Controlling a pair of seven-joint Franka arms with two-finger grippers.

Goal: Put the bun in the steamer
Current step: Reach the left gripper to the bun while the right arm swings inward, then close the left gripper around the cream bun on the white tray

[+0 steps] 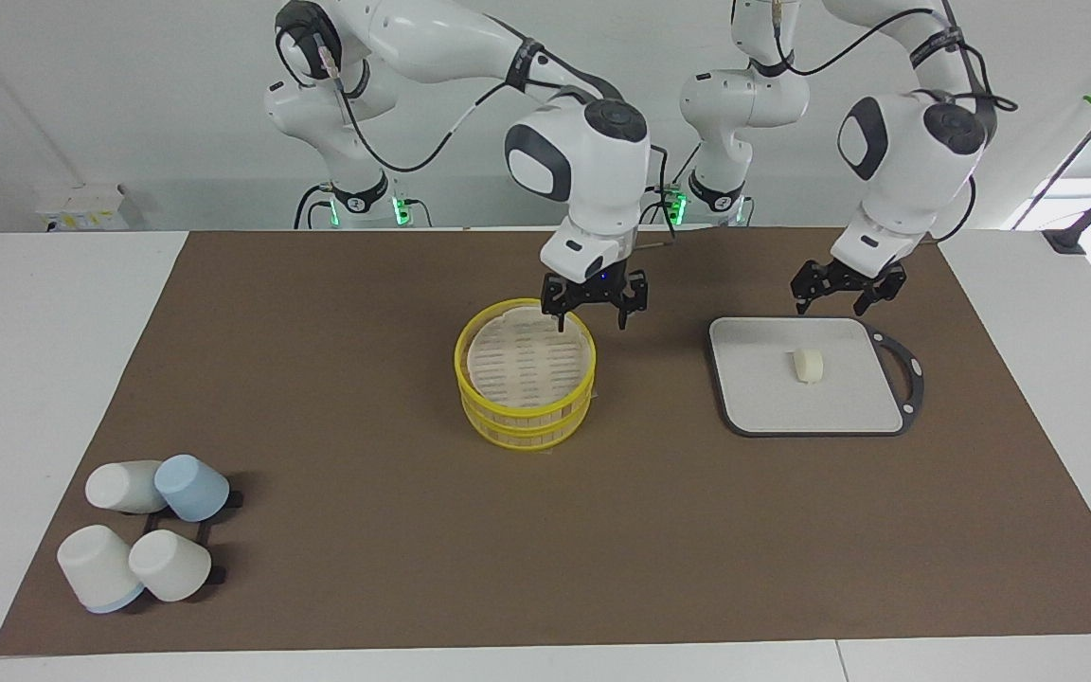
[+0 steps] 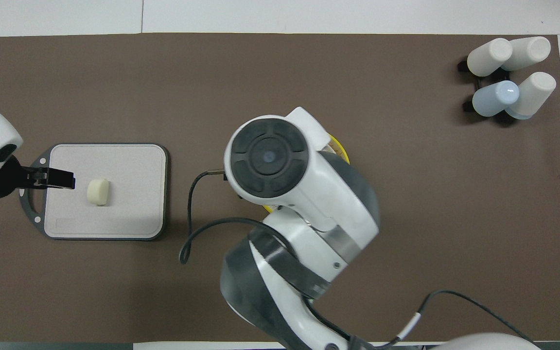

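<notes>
The bun is a small cream lump lying on the grey square board; it also shows in the overhead view. The steamer stands mid-table as two stacked yellow-rimmed tiers with a slatted pale top. My right gripper is open, its fingers straddling the steamer rim nearest the robots. In the overhead view the right arm covers all but slivers of the steamer's rim. My left gripper is open and empty over the board's handle-side edge, a short way from the bun; it also shows in the overhead view.
The board has a dark rim and a handle toward the left arm's end. Several white and blue cups lie on a black rack at the right arm's end, far from the robots. A brown mat covers the table.
</notes>
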